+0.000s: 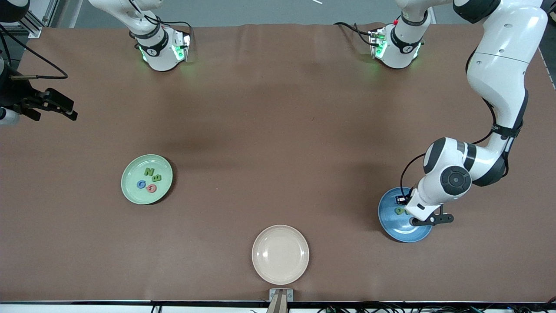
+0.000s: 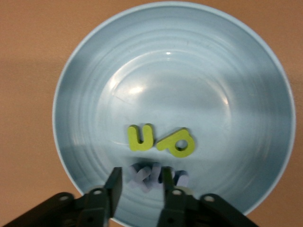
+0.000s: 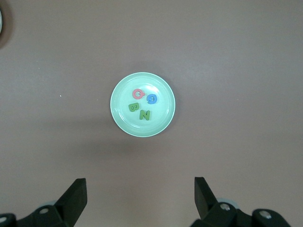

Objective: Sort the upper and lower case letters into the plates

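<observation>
The blue plate (image 1: 391, 228) lies near the left arm's end of the table. My left gripper (image 2: 140, 182) is low over it, open; its hand (image 1: 423, 204) hides most of the plate's inside in the front view. In the plate (image 2: 175, 61) lie a green u (image 2: 140, 137), a green p (image 2: 179, 143), a pale blue x (image 2: 142, 176) between my fingers and another pale blue letter (image 2: 181, 178). The mint plate (image 1: 130, 193) holds a green N (image 1: 150, 171), green B (image 1: 156, 177), blue G (image 1: 141, 184) and pink Q (image 1: 151, 188). My right gripper (image 1: 65, 111) waits open, high up.
An empty cream-beige plate (image 1: 280, 254) lies near the table's front edge, midway between the two task plates. The right wrist view shows the mint plate (image 3: 120, 123) with its letters from high above. The arm bases stand along the table's top edge.
</observation>
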Action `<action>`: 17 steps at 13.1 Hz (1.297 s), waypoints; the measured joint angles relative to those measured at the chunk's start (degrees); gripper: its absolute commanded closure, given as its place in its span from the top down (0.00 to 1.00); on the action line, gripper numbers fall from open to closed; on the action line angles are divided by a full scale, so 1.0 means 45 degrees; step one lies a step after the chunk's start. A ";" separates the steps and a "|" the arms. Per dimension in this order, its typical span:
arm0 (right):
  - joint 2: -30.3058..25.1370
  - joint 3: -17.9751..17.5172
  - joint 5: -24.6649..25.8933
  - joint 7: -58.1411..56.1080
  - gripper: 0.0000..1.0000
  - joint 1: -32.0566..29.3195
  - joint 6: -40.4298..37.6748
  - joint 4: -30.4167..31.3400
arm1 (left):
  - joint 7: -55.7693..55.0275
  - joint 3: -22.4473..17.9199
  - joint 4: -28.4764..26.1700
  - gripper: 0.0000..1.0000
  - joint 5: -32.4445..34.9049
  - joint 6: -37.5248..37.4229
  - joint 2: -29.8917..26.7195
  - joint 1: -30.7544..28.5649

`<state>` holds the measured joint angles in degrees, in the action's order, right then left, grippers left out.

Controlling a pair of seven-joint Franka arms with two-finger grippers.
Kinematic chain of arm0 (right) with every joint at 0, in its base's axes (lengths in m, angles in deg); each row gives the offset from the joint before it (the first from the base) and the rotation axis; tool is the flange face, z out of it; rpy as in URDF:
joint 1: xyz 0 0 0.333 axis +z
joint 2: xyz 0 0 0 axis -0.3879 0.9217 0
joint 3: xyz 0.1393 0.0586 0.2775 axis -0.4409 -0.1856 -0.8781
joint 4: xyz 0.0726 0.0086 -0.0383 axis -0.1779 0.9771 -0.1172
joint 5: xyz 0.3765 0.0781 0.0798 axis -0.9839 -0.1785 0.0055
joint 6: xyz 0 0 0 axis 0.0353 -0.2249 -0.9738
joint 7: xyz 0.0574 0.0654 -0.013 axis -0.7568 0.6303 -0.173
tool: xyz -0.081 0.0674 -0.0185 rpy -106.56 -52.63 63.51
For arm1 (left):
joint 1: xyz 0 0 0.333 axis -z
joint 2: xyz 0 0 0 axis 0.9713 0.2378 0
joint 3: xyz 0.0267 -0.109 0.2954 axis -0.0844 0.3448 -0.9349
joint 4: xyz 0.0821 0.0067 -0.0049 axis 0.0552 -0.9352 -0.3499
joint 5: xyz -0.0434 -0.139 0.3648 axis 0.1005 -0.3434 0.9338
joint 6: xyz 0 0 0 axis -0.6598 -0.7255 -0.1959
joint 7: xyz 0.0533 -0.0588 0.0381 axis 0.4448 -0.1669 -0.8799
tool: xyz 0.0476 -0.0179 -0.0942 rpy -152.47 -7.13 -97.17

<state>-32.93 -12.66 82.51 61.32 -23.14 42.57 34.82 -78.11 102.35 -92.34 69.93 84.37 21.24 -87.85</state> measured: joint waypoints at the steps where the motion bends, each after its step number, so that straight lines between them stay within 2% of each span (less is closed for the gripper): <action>1: 0.0005 -0.0001 0.0007 -0.0003 1.00 0.0000 -0.0003 0.0001 | 0.0211 0.0003 0.0035 1.00 0.0000 0.0003 -0.0015 -0.0060; 4: 0.0015 -0.0003 0.0129 -0.0131 1.00 0.0001 -0.0030 0.0003 | 0.0524 0.0121 0.0174 1.00 0.0000 -0.0371 -0.0629 -0.0176; 7: 0.0034 -0.0006 0.0158 -0.0144 1.00 0.0001 -0.0179 0.0011 | 0.0529 0.0795 0.0267 1.00 0.0000 -0.1387 -0.1739 -0.0166; 10: 0.0037 -0.0006 0.0156 -0.0142 1.00 0.0001 -0.0301 0.0025 | 0.0529 0.0887 0.0336 1.00 -0.0022 -0.2143 -0.3038 -0.0173; 11: 0.0043 -0.0006 0.0140 -0.0139 1.00 0.0001 -0.0334 0.0052 | 0.0529 0.0885 0.0430 1.00 -0.0195 -0.2545 -0.3463 -0.0188; 14: 0.0045 -0.0006 0.0070 -0.0134 1.00 0.0001 -0.0338 0.0177 | 0.0530 0.0876 0.1127 1.00 -0.1979 -0.4392 -0.4367 -0.0213; 17: 0.0044 -0.0006 -0.0009 -0.0129 1.00 0.0001 -0.0337 0.0185 | 0.0530 0.0881 0.1903 1.00 -0.2514 -0.5865 -0.4867 -0.0214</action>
<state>-32.73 -12.69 82.47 60.74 -23.14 41.06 35.65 -75.72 106.31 -83.77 58.62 57.98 -0.67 -88.81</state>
